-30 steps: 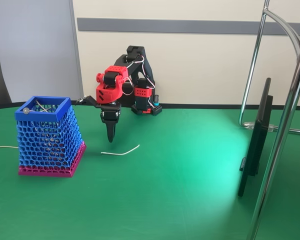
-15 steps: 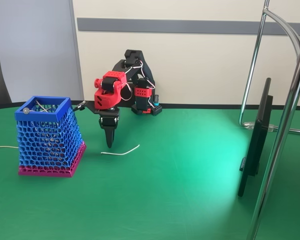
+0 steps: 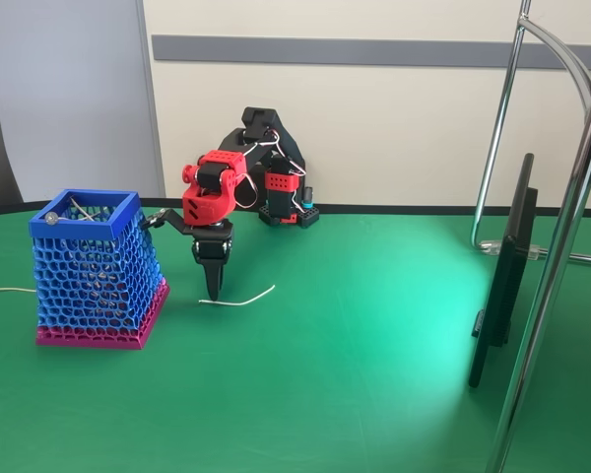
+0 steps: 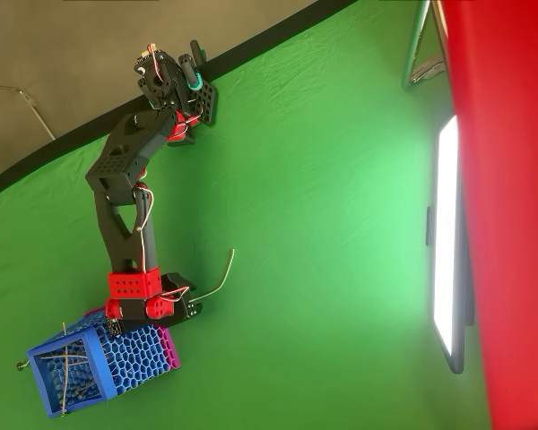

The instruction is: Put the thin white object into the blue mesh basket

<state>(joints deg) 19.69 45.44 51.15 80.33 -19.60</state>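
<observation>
Fixed view: my gripper (image 3: 213, 293) points straight down, tip at the left end of the thin white object (image 3: 238, 299), right at the green table (image 3: 374, 345) surface. Tip looks like one dark point; a side piece sticks out toward the basket higher up. My jaws are apart, and I cannot tell if they touch the strand.

Thin white object lies flat on the table, gently curved, running right and slightly up from under my tip. It sits in the left half of the table, nearer the far edge than the near edge. Overhead view: the thin white object (image 4: 218, 279) curves away from my gripper (image 4: 192, 303), one end at my fingertips, the other end free on the cloth.

Blue mesh basket (image 3: 91, 268) stands upright just left of my gripper, apart from it, close to the table's left edge. Blue rim on top, magenta band at the bottom. Thin greyish sticks (image 3: 83, 209) lie inside, one round knob at the rim's corner. In the overhead view the blue mesh basket (image 4: 90, 358) is just beside my red wrist housing.

Monitor (image 3: 502, 276) stands on edge at the table's right side. No readable writing or labels anywhere.
</observation>
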